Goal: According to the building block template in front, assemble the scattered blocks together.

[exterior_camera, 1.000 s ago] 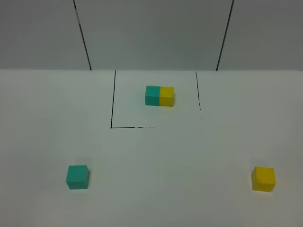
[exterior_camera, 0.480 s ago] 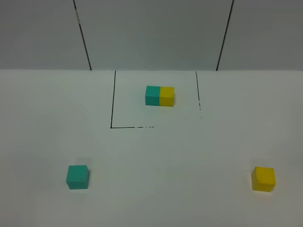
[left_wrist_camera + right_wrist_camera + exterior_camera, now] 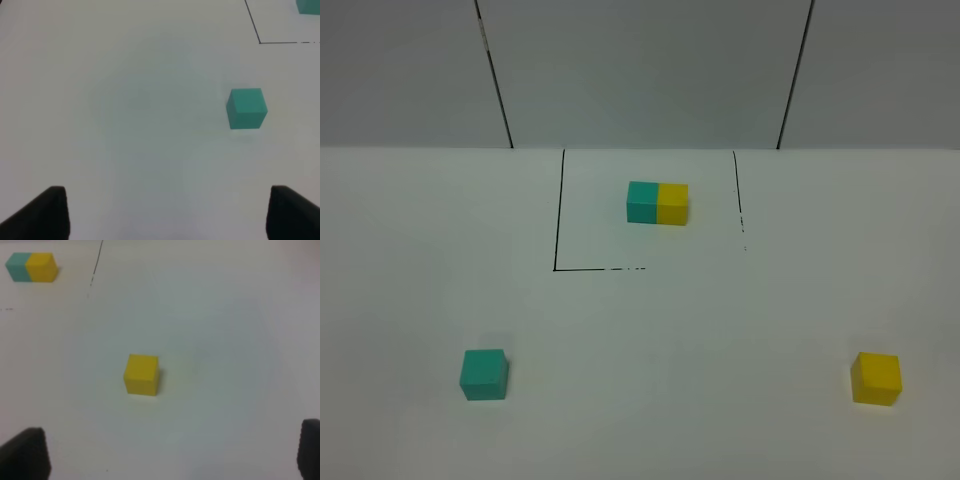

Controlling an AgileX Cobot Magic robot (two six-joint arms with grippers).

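Observation:
The template (image 3: 657,203), a teal and yellow joined bar, sits inside a black-lined square at the back middle; it also shows in the right wrist view (image 3: 31,267). A loose teal cube (image 3: 484,374) lies front left and shows in the left wrist view (image 3: 246,108). A loose yellow cube (image 3: 876,378) lies front right and shows in the right wrist view (image 3: 142,374). My left gripper (image 3: 165,212) is open and empty, well short of the teal cube. My right gripper (image 3: 170,452) is open and empty, short of the yellow cube. Neither gripper shows in the high view.
A black outline (image 3: 558,220) marks the square on the white table around the template. A grey panelled wall (image 3: 640,70) stands behind the table.

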